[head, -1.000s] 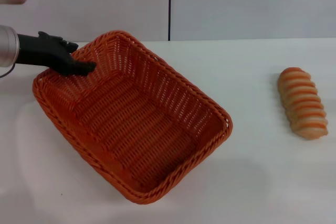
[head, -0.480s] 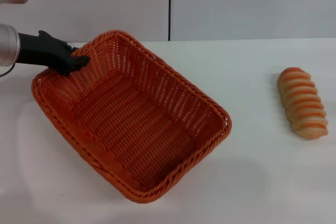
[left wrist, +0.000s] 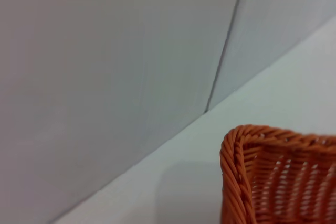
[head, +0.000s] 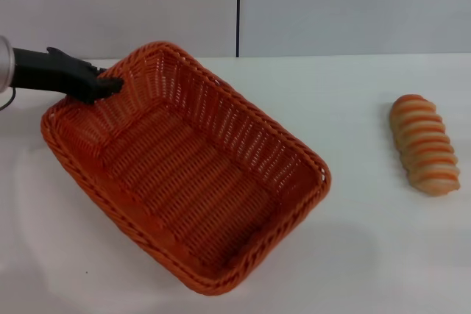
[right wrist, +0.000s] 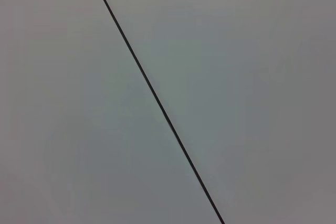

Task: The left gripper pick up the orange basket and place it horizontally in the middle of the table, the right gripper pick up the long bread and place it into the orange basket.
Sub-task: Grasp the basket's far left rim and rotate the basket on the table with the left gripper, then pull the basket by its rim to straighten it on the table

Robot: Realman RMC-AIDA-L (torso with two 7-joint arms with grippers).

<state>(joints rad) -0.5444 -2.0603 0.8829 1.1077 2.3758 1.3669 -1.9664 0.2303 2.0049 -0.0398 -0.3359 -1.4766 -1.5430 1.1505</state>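
Item: orange basket, large woven rectangle, lying diagonally on the white table, left of centre, one corner toward the far wall and the opposite corner toward me. Item: left gripper, black, reaching in from the left edge of the head view; its tip sits at the braided rim of the basket's far-left short side. I judge it pinched on that rim, though the fingers merge into one dark shape and I cannot tell how wide they stand or whether the weave is truly between them. Item: long bread, ridged loaf, resting on the table well apart to the right of the basket, untouched. Item: right gripper, not seen in any view; its wrist camera shows only grey wall and a dark seam. Step in hand, as I read it: bringing the basket square and central. To do it well I would keep the hold low on the rim, swing the far corner round slowly so the base slides flat and does not tip, and stop with the long sides running across the table, leaving room on the bread's side. Hard to make out: the left wrist view gives only one basket corner against the wall, no fingers; the contact point is unconfirmed.
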